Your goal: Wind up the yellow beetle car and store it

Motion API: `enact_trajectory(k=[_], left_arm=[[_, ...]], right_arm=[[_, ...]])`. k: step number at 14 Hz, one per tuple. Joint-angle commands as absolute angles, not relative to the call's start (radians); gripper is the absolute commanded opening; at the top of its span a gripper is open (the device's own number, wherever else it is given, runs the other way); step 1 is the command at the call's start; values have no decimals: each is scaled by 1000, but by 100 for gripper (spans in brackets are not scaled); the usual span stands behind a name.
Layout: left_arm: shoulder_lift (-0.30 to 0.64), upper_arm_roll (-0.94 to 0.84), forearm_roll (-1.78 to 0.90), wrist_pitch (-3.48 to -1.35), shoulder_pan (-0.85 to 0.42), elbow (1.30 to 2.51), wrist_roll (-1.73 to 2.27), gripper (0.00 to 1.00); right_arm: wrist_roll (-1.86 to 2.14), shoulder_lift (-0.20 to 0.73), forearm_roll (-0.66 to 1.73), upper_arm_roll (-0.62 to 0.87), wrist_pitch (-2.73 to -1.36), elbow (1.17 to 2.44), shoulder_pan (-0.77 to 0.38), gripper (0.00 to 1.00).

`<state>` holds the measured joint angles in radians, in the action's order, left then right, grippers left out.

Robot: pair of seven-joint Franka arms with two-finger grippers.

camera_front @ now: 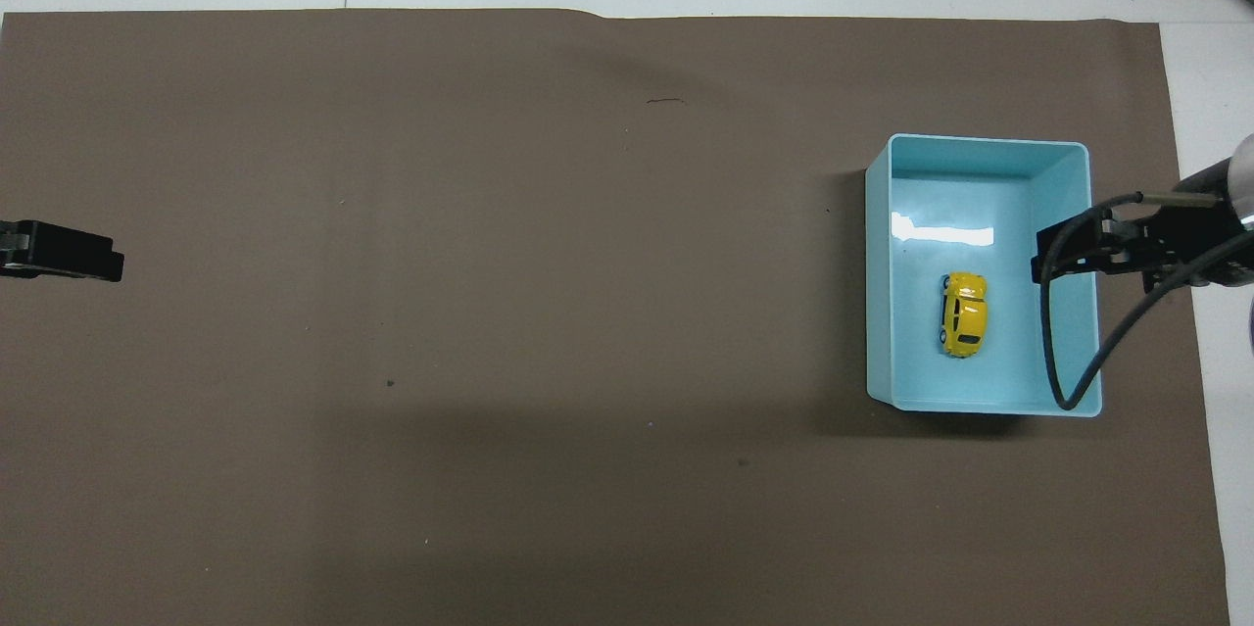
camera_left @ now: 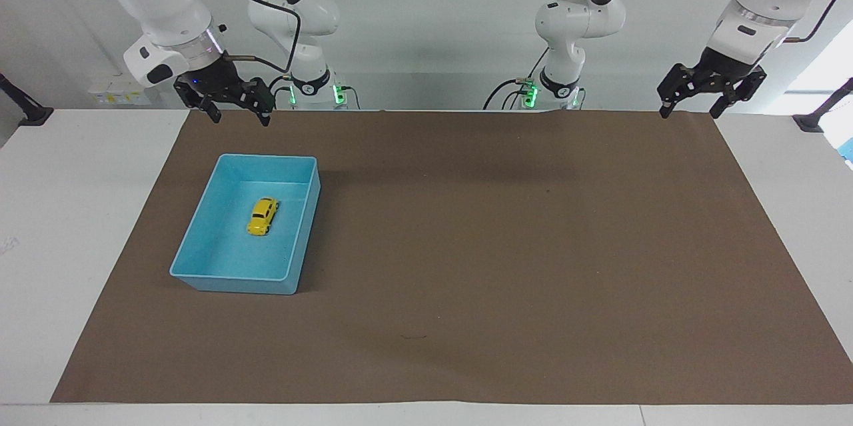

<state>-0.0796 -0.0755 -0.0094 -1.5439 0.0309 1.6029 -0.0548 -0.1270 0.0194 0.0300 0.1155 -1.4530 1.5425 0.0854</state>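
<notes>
1. Facing view. One brown mat [camera_left: 466,246] covers most of the white table [camera_left: 66,213]; nothing else loose lies on the mat besides the bin.
2. One blue bin [camera_left: 200,239] sits on the mat toward the right arm's end of the table, a little closer to the long edge away from the robots. Nothing blocks its open top.
3. One yellow beetle car [camera_left: 262,216] rests on its wheels on the bin floor, about mid-bin, clear of all four walls.
4. Right gripper [camera_left: 233,117] hangs in the air over the bin's wall on the right arm's side; jaws spread wide, nothing between them. Well apart from the car.
5. Left gripper [camera_left: 689,110] hangs over the middle of the mat's short side at the left arm's end; jaws wide, empty. This arm moves slowly.
6. Two green lights glow at the arm bases.
7. Overhead view. Same single bin [camera_front: 882,313] with the single car [camera_front: 964,314] inside, lying lengthwise along the bin's longer side.
8. Right gripper [camera_front: 1063,259] and its looping black cable [camera_front: 1053,352] overlap the bin's wall on the right arm's side; the car itself is uncovered.
9. Left gripper [camera_front: 73,254] shows only as a dark tip at the frame's edge, over bare mat [camera_front: 490,313]; its opening is not readable here.
</notes>
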Motion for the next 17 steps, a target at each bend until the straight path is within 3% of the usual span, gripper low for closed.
enact_trajectory(k=[1,5,17], left_arm=[[-100,-22,-6,-1528,-21,1614,-57,100],[-100,-5,-6,-1526,-20,1612,-57,100],[-98,-3,-6,-1528,-21,1611,-60,100]], right_arm=[[-55,12,28,118,-1472,1545,95,100],[-48,-8,-9,120,-1565,1588,84,100],[-57,-8,-9,120,-1549,1588,83,100]])
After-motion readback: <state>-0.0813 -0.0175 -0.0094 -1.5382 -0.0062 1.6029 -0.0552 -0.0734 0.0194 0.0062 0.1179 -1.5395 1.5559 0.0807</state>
